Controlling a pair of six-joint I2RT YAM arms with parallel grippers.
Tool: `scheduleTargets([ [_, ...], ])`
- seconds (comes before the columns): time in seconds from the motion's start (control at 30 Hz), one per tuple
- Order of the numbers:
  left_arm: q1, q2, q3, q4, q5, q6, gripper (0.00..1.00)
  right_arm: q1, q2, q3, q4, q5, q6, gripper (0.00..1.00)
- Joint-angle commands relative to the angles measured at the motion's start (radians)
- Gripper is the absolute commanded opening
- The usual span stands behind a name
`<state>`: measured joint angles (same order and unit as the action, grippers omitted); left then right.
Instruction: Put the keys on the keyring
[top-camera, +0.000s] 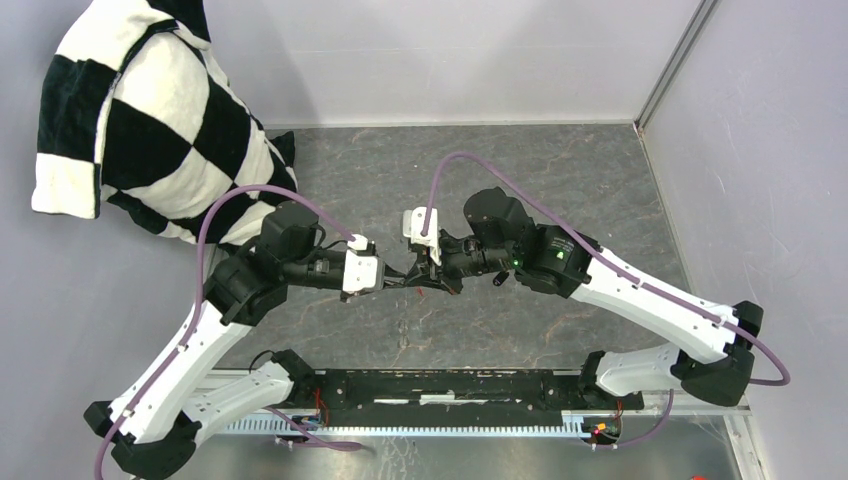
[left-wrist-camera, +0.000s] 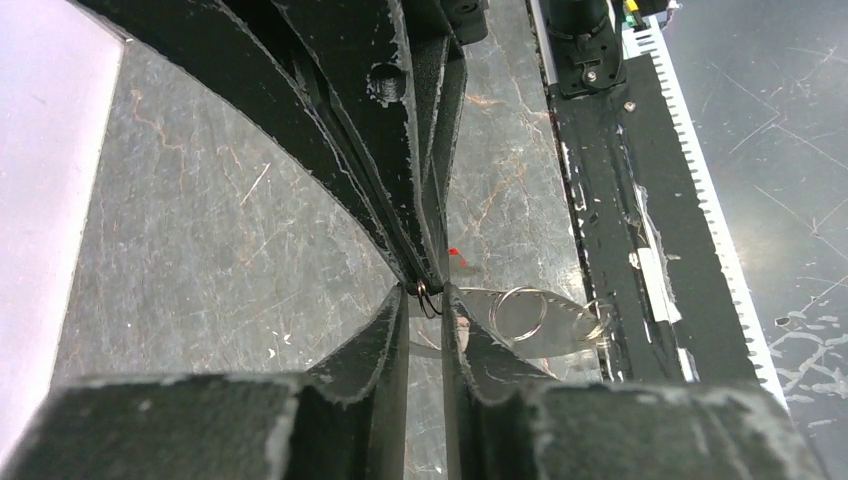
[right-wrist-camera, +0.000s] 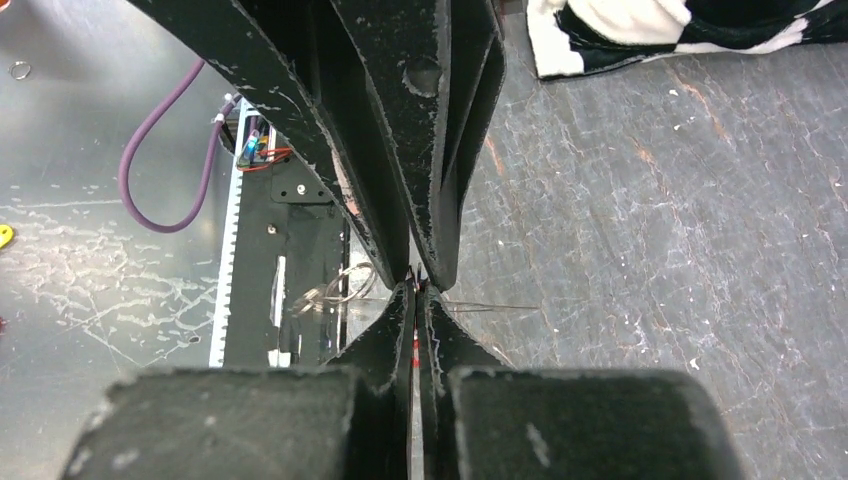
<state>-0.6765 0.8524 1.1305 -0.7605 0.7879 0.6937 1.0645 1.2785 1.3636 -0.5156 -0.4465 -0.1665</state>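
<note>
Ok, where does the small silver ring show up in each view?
Top external: too small to make out, somewhere near where the arms meet mid-table.
Left wrist: small silver ring just right of where the jaws meet, lower centre.
Right wrist: just left of the meeting jaws.
Shared landmark: white toothed strip.

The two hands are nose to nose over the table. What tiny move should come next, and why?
Probably ease the right hand a touch forward. It is shut on a red sliver, likely the red key, and the keyring wire sits right at the left hand tips.
</note>
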Motion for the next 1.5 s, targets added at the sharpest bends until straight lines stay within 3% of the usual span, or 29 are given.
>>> scheduleTargets([
  [0.0, -0.005, 0.002, 0.038, -0.045, 0.000, 0.084, 0.18, 0.012, 0.002, 0.080, -0.010, 0.018, -0.023, 0.01],
  [0.17, -0.005, 0.007, 0.034, -0.076, -0.016, 0.120, 0.16, 0.024, 0.023, 0.109, -0.034, 0.023, -0.031, 0.01],
  [0.33, -0.005, 0.019, 0.031, -0.075, -0.049, 0.123, 0.03, 0.037, 0.047, 0.145, -0.061, 0.038, -0.038, 0.01],
  [0.6, -0.005, 0.027, 0.019, -0.080, -0.065, 0.106, 0.02, 0.038, 0.050, 0.164, -0.044, 0.030, -0.023, 0.01],
  [0.8, -0.005, 0.001, 0.009, -0.010, -0.060, 0.021, 0.02, 0.037, -0.006, 0.130, 0.010, 0.097, 0.007, 0.30],
  [0.93, -0.005, -0.065, -0.034, 0.133, -0.034, -0.083, 0.02, 0.009, -0.114, 0.035, 0.099, 0.166, 0.056, 0.45],
  [1.23, -0.005, -0.151, -0.119, 0.543, -0.049, -0.435, 0.02, -0.014, -0.312, -0.243, 0.361, 0.161, 0.225, 0.56],
  [1.47, -0.005, -0.154, -0.133, 0.628, -0.066, -0.521, 0.02, -0.014, -0.307, -0.294, 0.471, 0.131, 0.283, 0.67],
])
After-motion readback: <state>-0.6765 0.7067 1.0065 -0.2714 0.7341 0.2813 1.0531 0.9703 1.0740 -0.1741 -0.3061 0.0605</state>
